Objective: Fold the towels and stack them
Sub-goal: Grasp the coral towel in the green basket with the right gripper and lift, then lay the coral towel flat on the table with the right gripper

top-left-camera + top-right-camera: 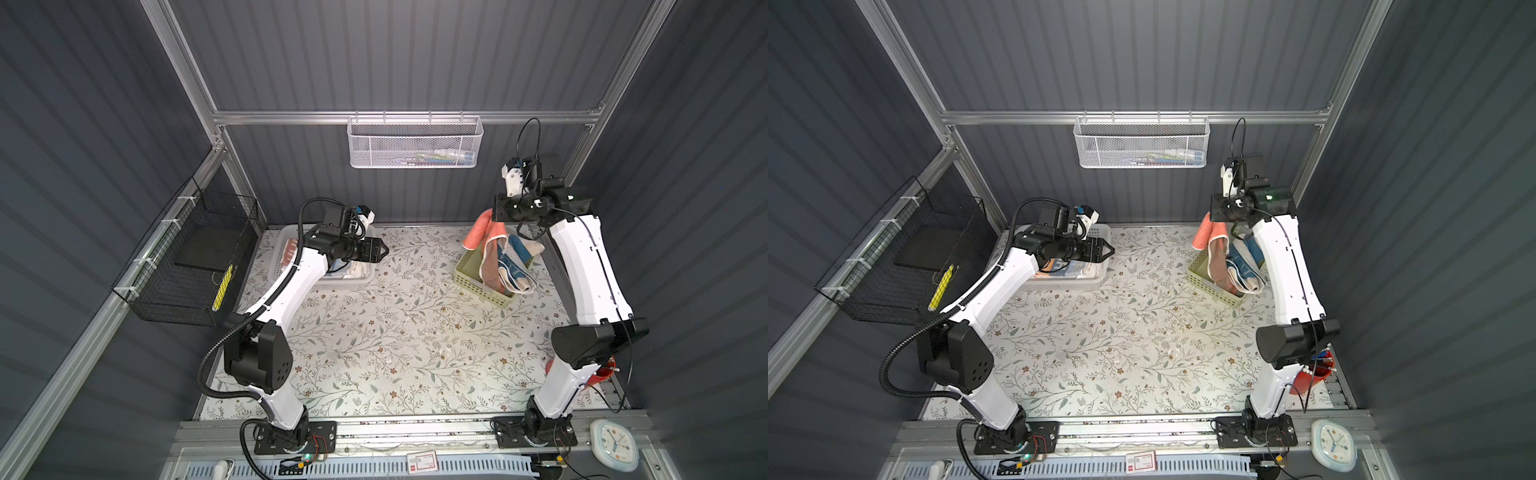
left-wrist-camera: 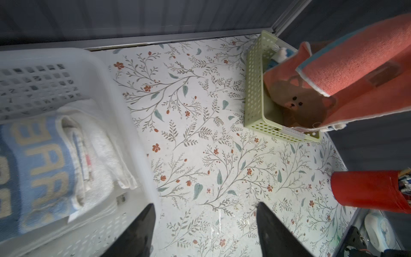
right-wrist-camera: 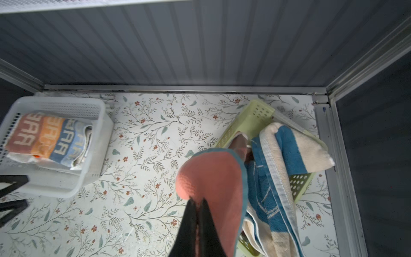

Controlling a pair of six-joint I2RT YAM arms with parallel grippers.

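Right wrist: our right fingers [image 3: 188, 224] pinch the coral towel [image 3: 211, 175] over the green basket [image 3: 251, 120], left fingers [image 2: 138, 233] spread; next, we lay it flat mid counter [image 1: 395, 332].

Coral towel [image 3: 213, 178] showing brown bear, pale blue edging. Cream towel [image 3: 289, 151] carrying blue panels, white lines. Lettered towel [image 3: 44, 138] running rust, orange, blue stripes. Pale green basket [image 2: 255, 89], white basket [image 3: 66, 106]. Bench [image 1: 395, 332] wearing leafy print, red flowers.
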